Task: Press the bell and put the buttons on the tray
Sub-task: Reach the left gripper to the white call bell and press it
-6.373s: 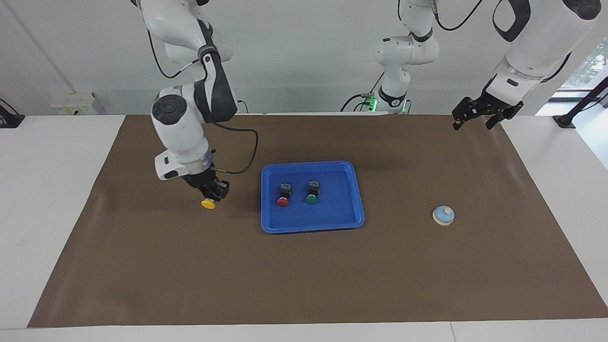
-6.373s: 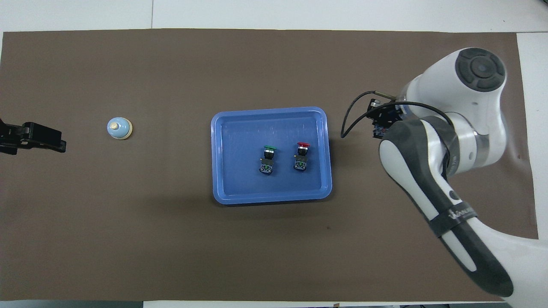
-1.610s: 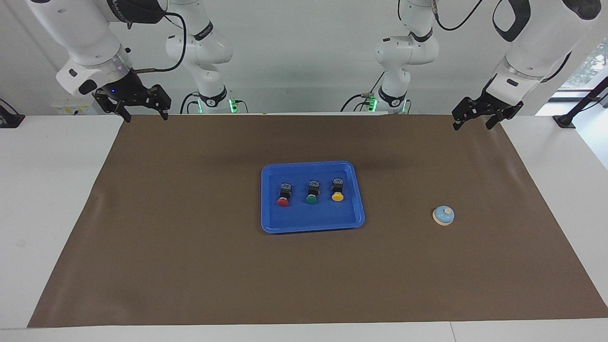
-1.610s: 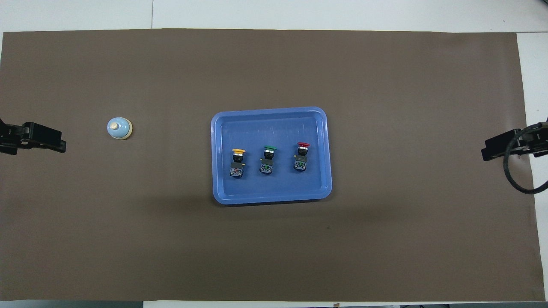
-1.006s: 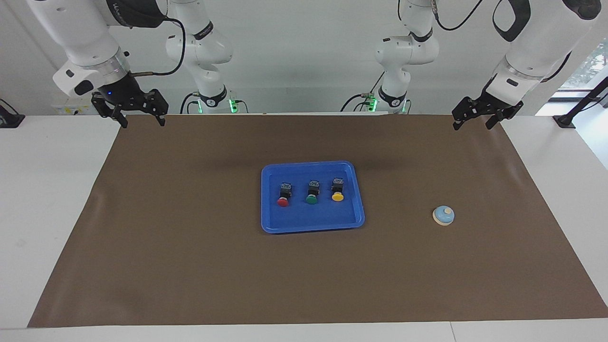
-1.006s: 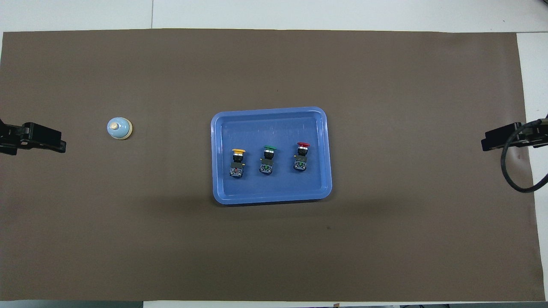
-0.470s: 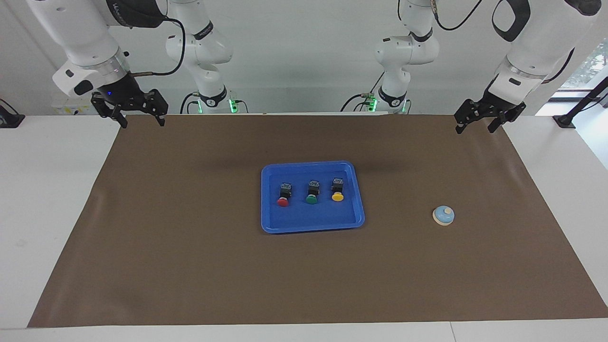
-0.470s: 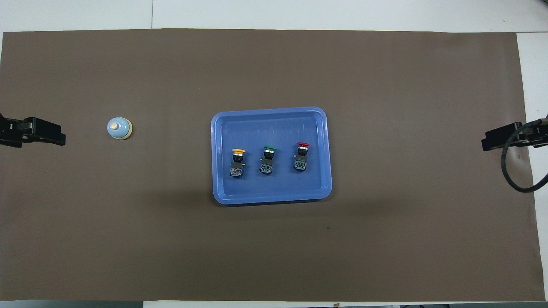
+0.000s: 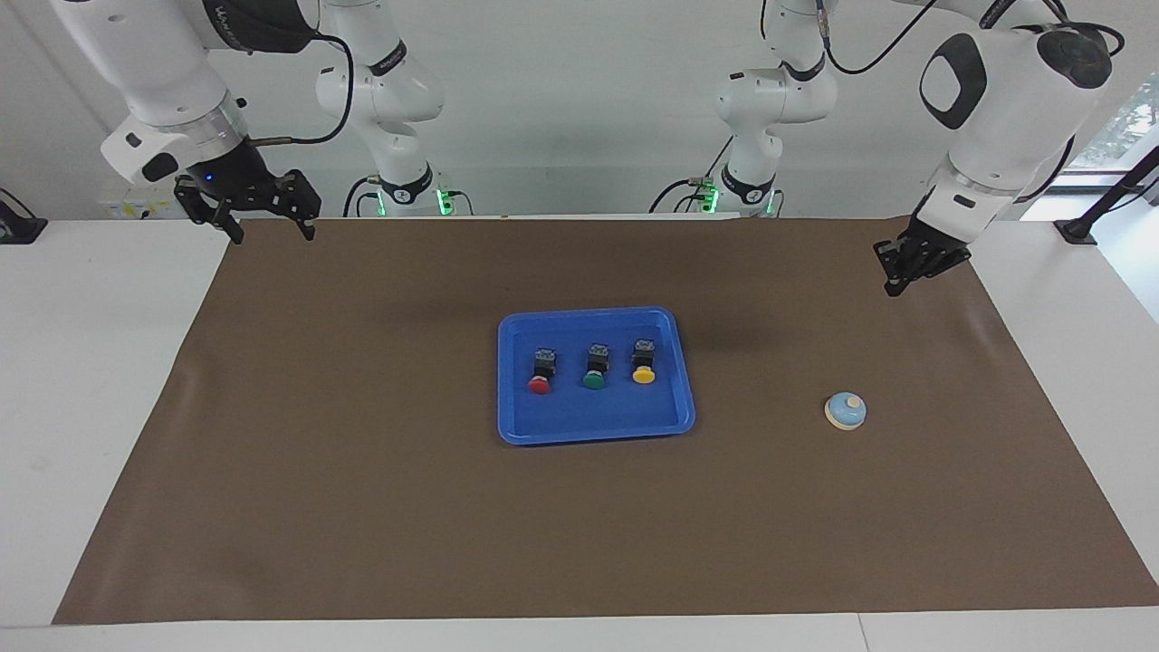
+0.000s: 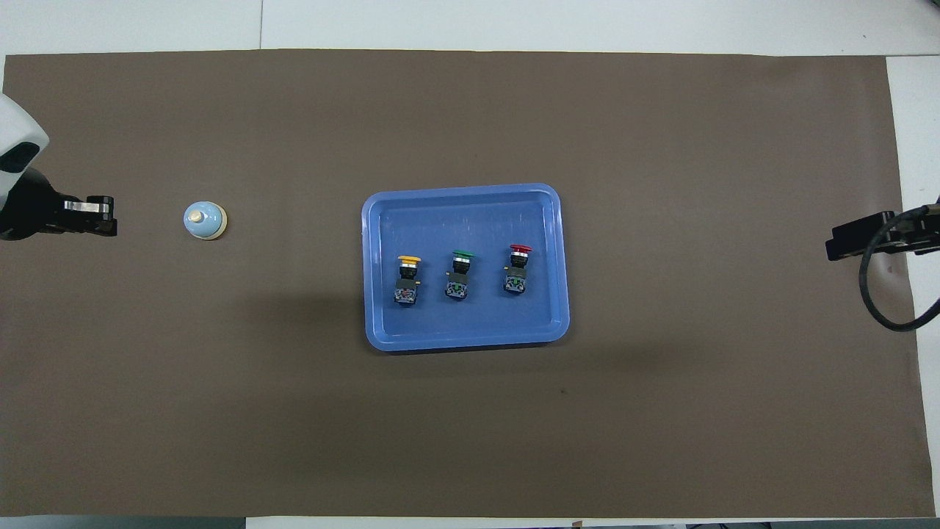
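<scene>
The light blue bell stands alone on the brown mat toward the left arm's end. The blue tray lies mid-table and holds all three buttons in a row: red, green, yellow. My left gripper hangs shut and empty over the mat, apart from the bell. My right gripper waits open and empty over the mat's edge at the right arm's end.
The brown mat covers most of the white table. Two more white arm bases stand at the robots' edge. A black cable loops off my right wrist.
My left gripper has shut and come down and in over the mat toward the bell. The right arm has risen and drawn back; the tray, the red and green buttons and the bell have not moved.
</scene>
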Robot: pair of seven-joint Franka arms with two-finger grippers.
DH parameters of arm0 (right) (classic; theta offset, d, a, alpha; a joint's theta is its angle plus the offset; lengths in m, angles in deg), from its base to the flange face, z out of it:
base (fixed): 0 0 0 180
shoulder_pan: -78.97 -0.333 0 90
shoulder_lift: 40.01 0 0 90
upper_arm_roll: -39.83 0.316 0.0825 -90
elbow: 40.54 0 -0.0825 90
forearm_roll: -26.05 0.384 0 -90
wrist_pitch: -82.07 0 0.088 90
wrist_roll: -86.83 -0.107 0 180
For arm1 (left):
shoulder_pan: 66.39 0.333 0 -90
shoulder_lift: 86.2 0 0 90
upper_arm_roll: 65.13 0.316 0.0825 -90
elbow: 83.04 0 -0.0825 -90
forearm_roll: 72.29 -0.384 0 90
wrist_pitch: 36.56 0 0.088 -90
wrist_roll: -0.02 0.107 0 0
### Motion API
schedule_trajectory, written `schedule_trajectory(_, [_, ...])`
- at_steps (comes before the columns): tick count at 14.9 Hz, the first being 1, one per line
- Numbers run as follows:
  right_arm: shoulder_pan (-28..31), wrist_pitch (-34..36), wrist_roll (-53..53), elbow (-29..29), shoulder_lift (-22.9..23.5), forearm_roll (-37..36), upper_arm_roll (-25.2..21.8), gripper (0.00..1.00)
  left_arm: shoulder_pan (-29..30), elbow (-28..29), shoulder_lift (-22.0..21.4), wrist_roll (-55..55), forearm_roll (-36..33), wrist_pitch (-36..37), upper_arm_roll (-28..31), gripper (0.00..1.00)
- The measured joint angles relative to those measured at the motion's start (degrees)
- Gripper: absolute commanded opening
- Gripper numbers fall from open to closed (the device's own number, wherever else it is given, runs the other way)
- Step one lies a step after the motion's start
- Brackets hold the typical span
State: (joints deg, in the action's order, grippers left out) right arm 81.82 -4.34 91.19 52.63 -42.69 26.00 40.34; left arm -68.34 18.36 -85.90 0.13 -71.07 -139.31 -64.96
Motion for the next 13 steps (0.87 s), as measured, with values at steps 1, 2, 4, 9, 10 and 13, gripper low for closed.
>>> schedule_trajectory(1, [0.0, 0.0, 0.0, 0.0, 0.0, 0.0, 0.0, 1.0, 0.1, 0.3, 1.4, 0.0, 0.0, -1.8, 0.0, 0.0])
schedule_trajectory(2, [0.0, 0.0, 0.0, 0.0, 0.0, 0.0, 0.0, 1.0, 0.1, 0.5, 3.2, 0.0, 0.0, -3.9, 0.1, 0.0])
schedule_trajectory(4, [0.0, 0.0, 0.0, 0.0, 0.0, 0.0, 0.0, 1.0, 0.2, 0.6, 7.2, 0.0, 0.0, -8.8, 0.1, 0.0])
schedule_trajectory(9, [0.0, 0.0, 0.0, 0.0, 0.0, 0.0, 0.0, 1.0, 0.9, 0.7, 13.7, 0.1, 0.0, -17.0, 0.1, 0.0])
schedule_trajectory(10, [0.0, 0.0, 0.0, 0.0, 0.0, 0.0, 0.0, 1.0, 0.9, 0.7, 14.4, 0.1, 0.0, -18.0, 0.2, 0.0])
schedule_trajectory(13, [0.0, 0.0, 0.0, 0.0, 0.0, 0.0, 0.0, 1.0, 1.0, 0.9, 15.7, 0.1, 0.0, -19.9, 0.2, 0.0])
